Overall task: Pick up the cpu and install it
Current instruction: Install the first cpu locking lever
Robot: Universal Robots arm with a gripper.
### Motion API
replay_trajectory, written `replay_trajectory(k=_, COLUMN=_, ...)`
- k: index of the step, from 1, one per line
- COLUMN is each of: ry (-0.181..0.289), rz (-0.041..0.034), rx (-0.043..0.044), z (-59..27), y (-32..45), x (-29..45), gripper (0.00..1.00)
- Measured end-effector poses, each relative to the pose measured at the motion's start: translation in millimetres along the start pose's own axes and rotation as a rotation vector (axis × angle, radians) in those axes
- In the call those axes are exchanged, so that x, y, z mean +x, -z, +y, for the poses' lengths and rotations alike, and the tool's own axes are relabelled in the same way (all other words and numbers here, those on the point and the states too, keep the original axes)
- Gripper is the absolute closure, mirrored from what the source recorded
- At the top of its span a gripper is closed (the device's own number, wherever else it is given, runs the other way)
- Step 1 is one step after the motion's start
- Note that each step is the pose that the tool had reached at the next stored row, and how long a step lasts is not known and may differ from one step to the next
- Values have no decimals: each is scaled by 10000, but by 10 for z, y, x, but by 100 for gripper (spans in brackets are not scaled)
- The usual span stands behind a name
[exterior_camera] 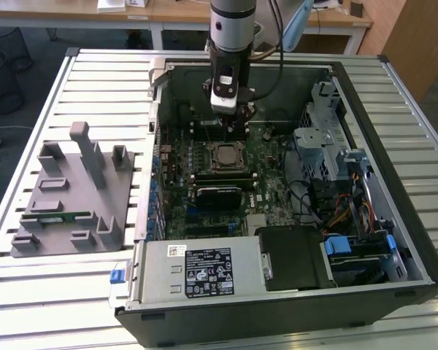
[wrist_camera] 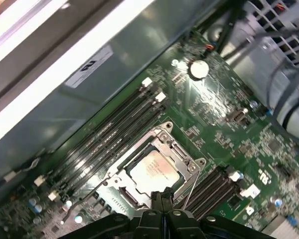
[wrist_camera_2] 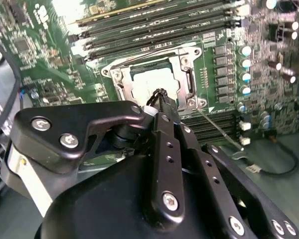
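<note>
- We see the silvery square cpu (wrist_camera: 154, 172) seated in the green motherboard's (wrist_camera: 229, 124) metal socket (wrist_camera: 182, 158).
- The black claw (wrist_camera: 157, 195), fingers together, is just above it.
- A slatted metal table (exterior_camera: 95, 73) carries the open computer case (exterior_camera: 277, 315).

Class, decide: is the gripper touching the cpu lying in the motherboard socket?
Cannot tell. In the second wrist view the gripper tip overlaps the cpu in its socket, hiding whether they meet; no gap or contact shows plainly.

Arm (exterior_camera: 232, 29) upright, gripper (exterior_camera: 236, 124) low.
The arm stands vertical; the gripper points straight down, its fingers (wrist_camera: 154, 201) pressed together at the tips.
</note>
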State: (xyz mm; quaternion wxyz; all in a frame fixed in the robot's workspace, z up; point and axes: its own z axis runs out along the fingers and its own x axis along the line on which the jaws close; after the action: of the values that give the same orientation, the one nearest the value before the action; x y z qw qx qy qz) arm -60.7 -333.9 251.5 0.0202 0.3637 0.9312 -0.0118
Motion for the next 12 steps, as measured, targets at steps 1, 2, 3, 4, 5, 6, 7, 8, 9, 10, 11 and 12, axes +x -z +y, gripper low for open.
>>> replay_trajectory(k=1, ry=181, rz=-2, rx=-8, z=0, y=-3, x=0, gripper=89)
replay_trajectory(k=2, ry=359, rz=-3, rx=-14, z=0, y=-4, x=0, gripper=89)
replay_trajectory(k=3, ry=548, rz=-5, rx=-22, z=0, y=-4, x=1, gripper=89)
replay_trajectory(k=4, ry=659, rz=-5, rx=-30, z=-2, y=-4, x=3, gripper=89)
replay_trajectory(k=5, ry=728, rz=-6, rx=-33, z=-2, y=-2, x=2, gripper=89)
replay_trajectory(k=6, ry=782, rz=-6, rx=-36, z=-2, y=3, x=2, gripper=89)
replay_trajectory(k=7, ry=833, rz=-7, rx=-38, z=-3, y=13, x=2, gripper=89)
replay_trajectory(k=8, ry=871, rz=-7, rx=-40, z=-3, y=26, x=1, gripper=89)
replay_trajectory(k=9, ry=906, rz=-7, rx=-41, z=-3, y=46, x=1, gripper=89)
replay_trajectory(k=10, ry=938, rz=-6, rx=-43, z=-3, y=67, x=1, gripper=89)
replay_trajectory(k=11, ry=971, rz=-5, rx=-43, z=-3, y=89, x=0, gripper=89)
replay_trajectory(k=12, ry=995, rz=-3, rx=-41, z=-2, y=110, x=2, gripper=89)
